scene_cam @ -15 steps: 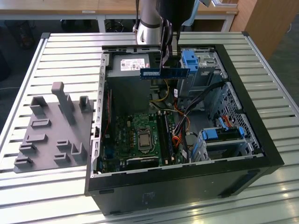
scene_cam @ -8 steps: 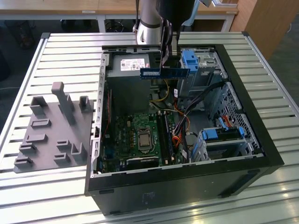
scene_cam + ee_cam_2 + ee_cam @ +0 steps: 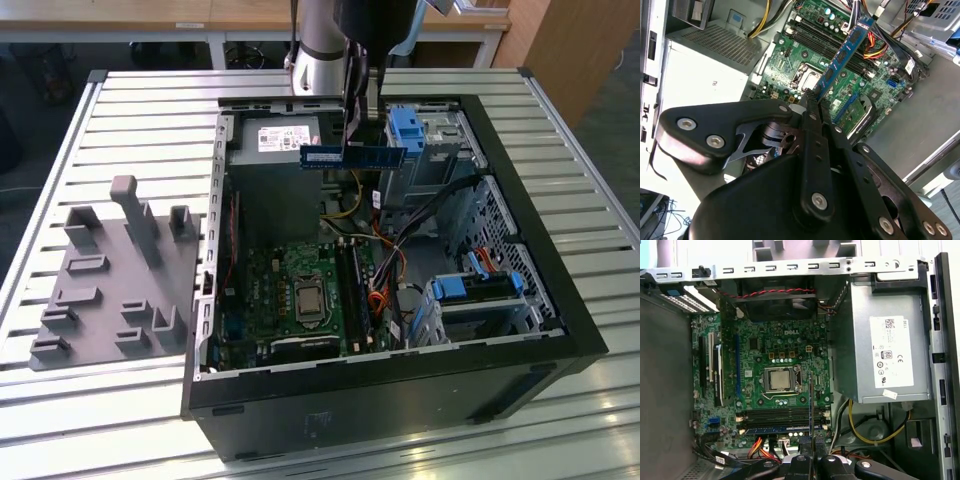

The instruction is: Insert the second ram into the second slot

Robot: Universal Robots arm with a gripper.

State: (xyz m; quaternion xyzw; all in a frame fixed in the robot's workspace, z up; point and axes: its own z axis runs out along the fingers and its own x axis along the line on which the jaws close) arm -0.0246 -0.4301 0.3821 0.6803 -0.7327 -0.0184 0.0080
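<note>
I had the gripper point(image 3: 812, 98) pinched down near the middle of the second ram point(image 3: 846, 50), the jaws nearly together with only the thin board between them. Gripping it by the top edge left part of the blue stick sticking out free on each side, so its lower edge would stay clear for the socket.

In the exterior view the stick hung level, high over the open computer case point(image 3: 400, 400) and near the power supply point(image 3: 285, 140), well apart from the motherboard point(image 3: 790, 337) below. In the first wrist view I saw it edge-on, a thin line crossing over the memory slots point(image 3: 775, 417). By my reading it lay crosswise to those slots, not along them, so it was not yet lined up with any slot, let alone seated. One slot looked blue along its length, possibly a stick already in place, though I could not be sure.

The grey parts fixture point(image 3: 100, 290) sat beside the case on the slatted table point(image 3: 140, 110).
</note>
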